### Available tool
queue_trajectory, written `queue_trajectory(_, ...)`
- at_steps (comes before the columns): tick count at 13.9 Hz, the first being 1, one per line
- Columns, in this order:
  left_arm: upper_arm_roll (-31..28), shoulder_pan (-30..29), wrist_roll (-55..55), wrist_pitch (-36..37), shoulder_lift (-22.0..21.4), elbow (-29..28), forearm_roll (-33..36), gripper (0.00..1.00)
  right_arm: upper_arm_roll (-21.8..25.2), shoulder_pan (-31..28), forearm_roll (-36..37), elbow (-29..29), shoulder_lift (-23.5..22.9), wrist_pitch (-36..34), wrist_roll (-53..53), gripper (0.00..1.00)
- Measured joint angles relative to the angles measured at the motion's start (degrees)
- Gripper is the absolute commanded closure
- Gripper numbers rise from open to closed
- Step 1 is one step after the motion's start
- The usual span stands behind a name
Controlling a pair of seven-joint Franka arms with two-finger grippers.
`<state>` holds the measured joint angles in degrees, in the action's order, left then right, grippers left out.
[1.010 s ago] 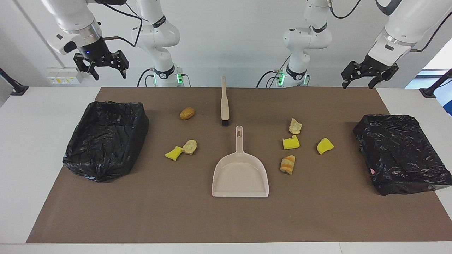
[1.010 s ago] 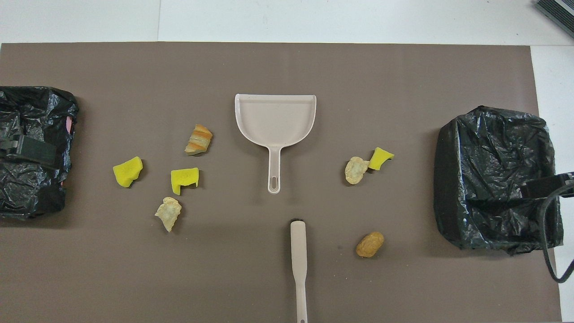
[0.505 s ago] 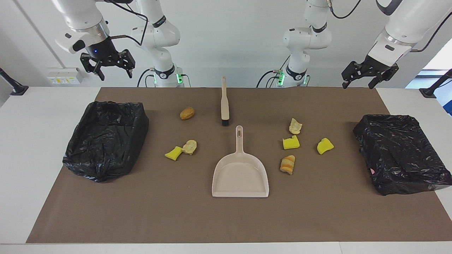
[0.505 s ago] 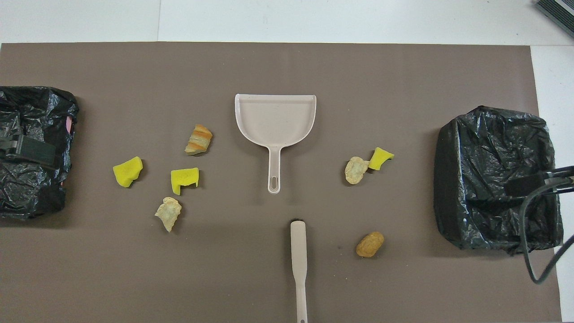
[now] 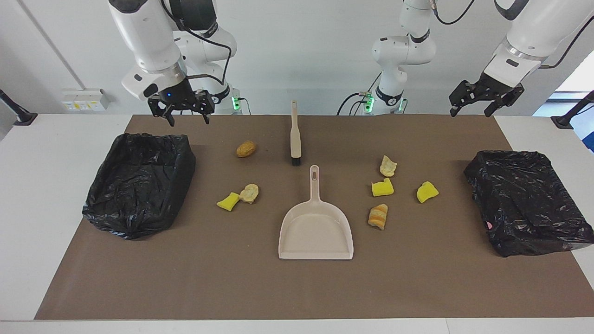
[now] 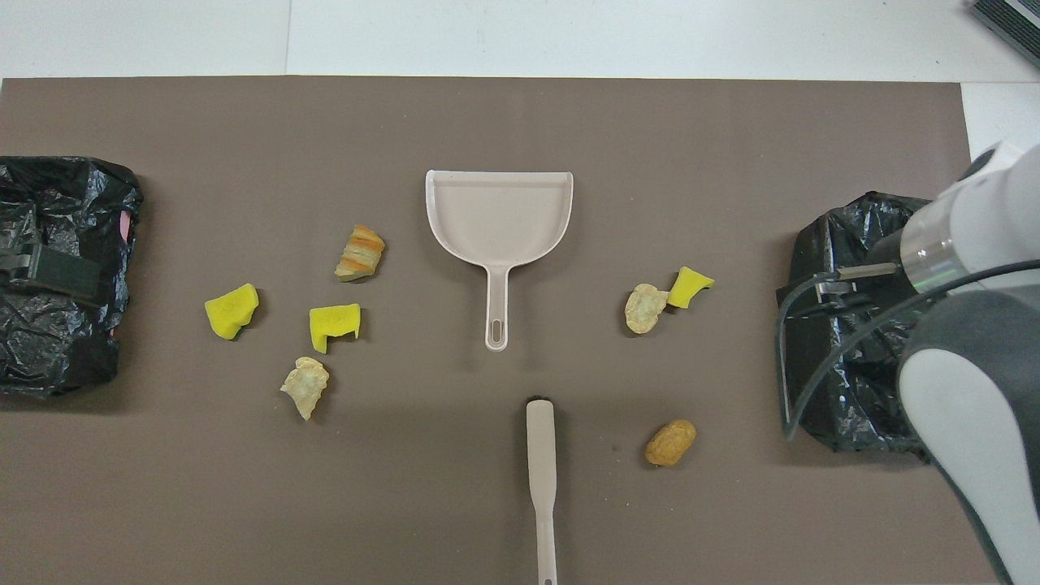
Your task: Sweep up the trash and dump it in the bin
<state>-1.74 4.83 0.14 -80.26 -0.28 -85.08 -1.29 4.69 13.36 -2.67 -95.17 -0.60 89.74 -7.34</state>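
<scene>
The right tool [image 5: 184,112] has moved in from the end of the bench toward the middle; nothing else has moved.

From the facing view, the right tool hangs in the air over the edge of the brown mat [image 5: 417,287], near the black bin [image 5: 139,183] at the right arm's end. Its fingers are spread and hold nothing. The left tool [image 5: 482,103] waits up high, also spread and empty. The trash lies in two groups. The brown lump [image 5: 246,149], tan lump [image 5: 249,193] and yellow chunk [image 5: 227,202] lie toward the right arm's end. Four more scraps lie toward the left arm's end, beside the dustpan [image 5: 315,229]. The brush [image 5: 295,134] lies nearer the robots than the dustpan.

From the overhead view, the brush handle [image 6: 543,504] points at the robots. The right arm [image 6: 967,382] covers part of its bin.

I think the next job is picking up the dustpan. The tool should come straight down over the handle and pinch its middle, so the dustpan stays level.
</scene>
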Motion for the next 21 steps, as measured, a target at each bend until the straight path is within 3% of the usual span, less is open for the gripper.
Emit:
queue_trajectory(7, 0.4, 0.1, 0.0, -1.6, 0.4, -0.1, -0.1, 0.00, -0.9, 8.7, -5.2, 4.9, -14.2, 11.3, -14.7, 0.00)
queue_trajectory(14, 1.5, 2.0, 0.1, -6.0, 2.9, -1.7, -0.7, 0.00, -1.1, 12.4, -6.4, 5.0, -15.3, 13.5, -15.0, 0.00)
queue_trajectory(21, 1.7, 2.6, 0.2, -8.5, 4.4, -2.4, -2.2, 0.00, -1.1, 12.5, -6.8, 3.5, -16.0, 16.3, -15.0, 0.00)
